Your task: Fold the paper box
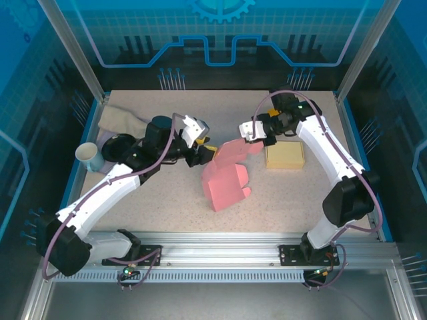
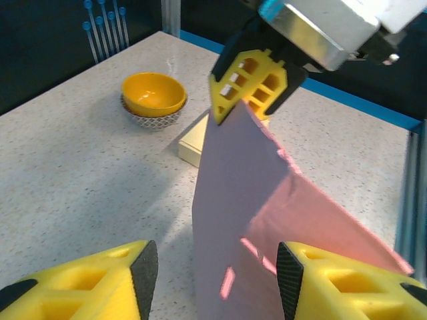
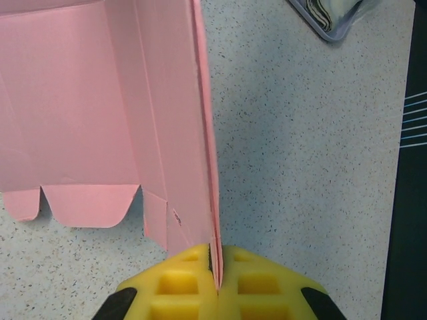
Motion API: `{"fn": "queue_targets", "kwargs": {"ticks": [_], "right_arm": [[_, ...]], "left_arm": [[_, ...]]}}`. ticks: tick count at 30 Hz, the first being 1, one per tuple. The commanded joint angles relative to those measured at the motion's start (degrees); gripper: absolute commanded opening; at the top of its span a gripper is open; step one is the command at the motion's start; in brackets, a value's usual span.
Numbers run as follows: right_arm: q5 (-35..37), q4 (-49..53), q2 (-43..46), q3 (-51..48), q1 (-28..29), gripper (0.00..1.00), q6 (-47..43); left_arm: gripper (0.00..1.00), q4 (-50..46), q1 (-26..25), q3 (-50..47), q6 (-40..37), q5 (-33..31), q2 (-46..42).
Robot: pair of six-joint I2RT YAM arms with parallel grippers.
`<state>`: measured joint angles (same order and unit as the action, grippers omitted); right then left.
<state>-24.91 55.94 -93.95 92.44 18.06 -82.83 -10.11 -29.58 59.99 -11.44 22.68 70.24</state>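
Paper box [image 1: 227, 179] sits mid-tabletop [image 1: 167, 200], not yet folded up: one part lies flat on the surface, the other is lifted and stands nearly on edge. The right gripper [image 1: 251, 137] is clenched on the far top edge of the lifted part; its wrist view shows the right gripper [image 3: 215, 270] fully closed, with the paper box [image 3: 87, 107] pinched between the fingers and hanging away from them. The long axis of the paper box runs from that pinch point toward the near edge of the tabletop, slanting slightly left. The left gripper [image 1: 204, 152] is released, jaws partly open, just beside the left side of the paper box and not touching it as far as I can tell. From the left wrist, the paper box [image 2: 253, 220] rises straight ahead of the left gripper [image 2: 217, 270], with the right gripper [image 2: 243, 83] at its top corner. My read is that the right arm is anchoring, and the left arm is nearer the free left side, so the next crease or push is its job, moving rightward into the standing face. A yellow block [image 1: 285, 155] lies just behind the paper box toward the right edge, so a hard push could drive the paper box into it. A bowl [image 2: 153, 93] sits beyond that, well apart.
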Motion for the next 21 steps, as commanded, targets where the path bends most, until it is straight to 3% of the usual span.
{"fn": "queue_targets", "kwargs": {"ticks": [1, 15, 21], "right_arm": [[-1.01, -0.36, 2.18, -1.52, 0.46, 0.00, -0.75], [-2.31, 0.33, 4.47, -2.61, 1.78, 0.00, -1.93], [-4.34, 1.93, 5.43, -3.15, 1.84, 0.00, -2.59]], "left_arm": [[0.54, -0.53, -1.19, 2.25, -1.89, 3.03, 0.47], [0.54, -3.84, -5.48, 6.81, -4.60, 2.91, 4.72], [0.43, -3.86, -5.54, 7.91, -5.32, 1.76, 5.06]]}}
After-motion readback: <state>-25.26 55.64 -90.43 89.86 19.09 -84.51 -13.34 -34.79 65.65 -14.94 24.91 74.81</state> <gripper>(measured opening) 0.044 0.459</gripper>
